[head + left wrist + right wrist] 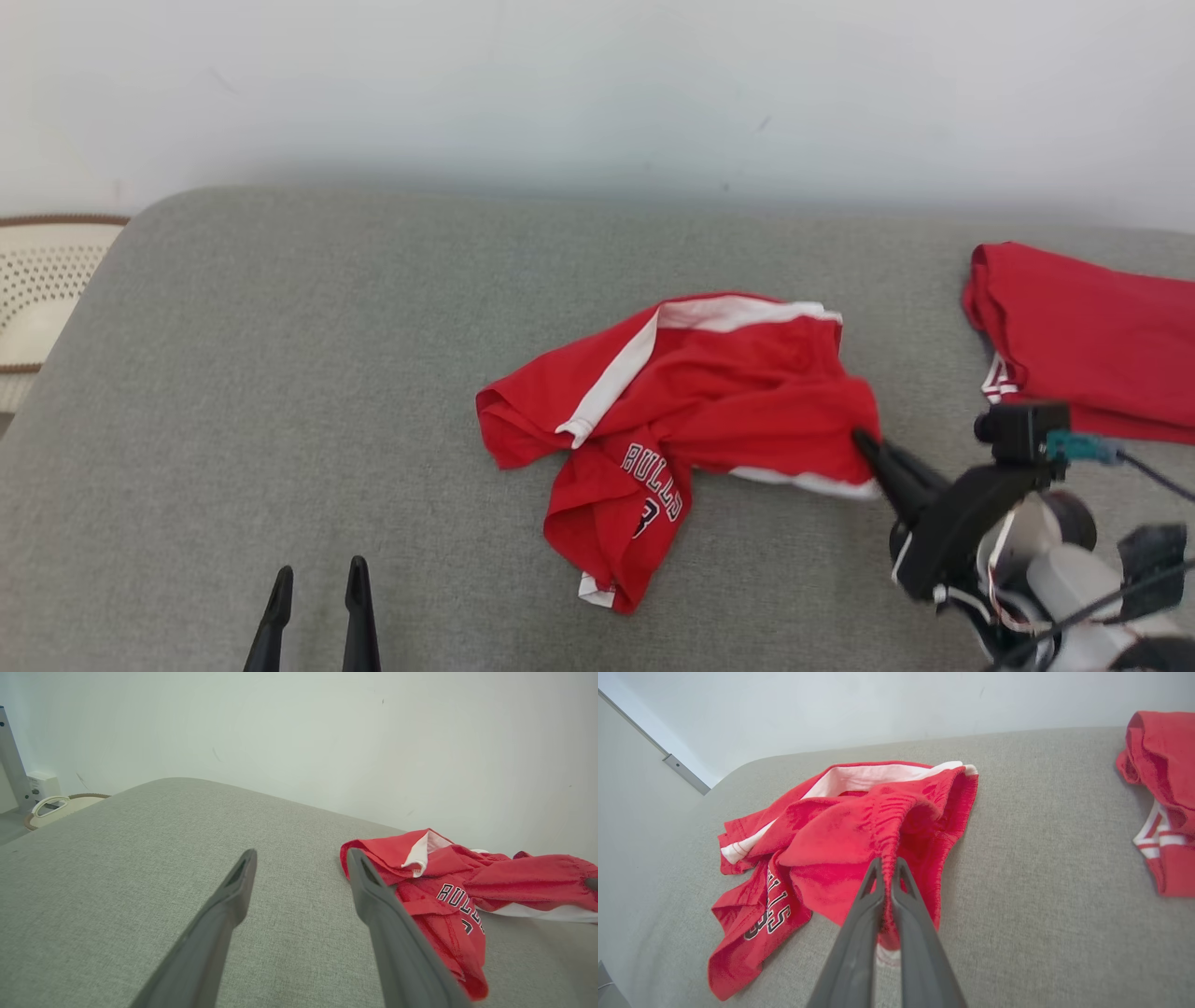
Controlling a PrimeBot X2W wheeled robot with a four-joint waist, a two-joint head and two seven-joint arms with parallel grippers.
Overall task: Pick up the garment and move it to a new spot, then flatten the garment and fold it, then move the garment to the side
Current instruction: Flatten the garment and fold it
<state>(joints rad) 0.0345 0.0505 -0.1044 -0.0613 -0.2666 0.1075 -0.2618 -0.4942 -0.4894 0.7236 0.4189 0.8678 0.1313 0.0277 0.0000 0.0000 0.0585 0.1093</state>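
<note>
We are only beginning: the crumpled red garment with white trim (pixel 691 411) is lying mid-way across the grey fabric cushion (pixel 280 373), not yet moved, flattened or folded. Our right gripper (pixel 864 441) is clenching a pinch of its four-o'clock edge. Our left gripper (pixel 317 579) is hovering at seven o'clock, spread wide and empty.

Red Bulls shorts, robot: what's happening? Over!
Right end effector shut on red Bulls shorts. Left end effector open, apart from them. Other red garment at right, not in the way.
</note>
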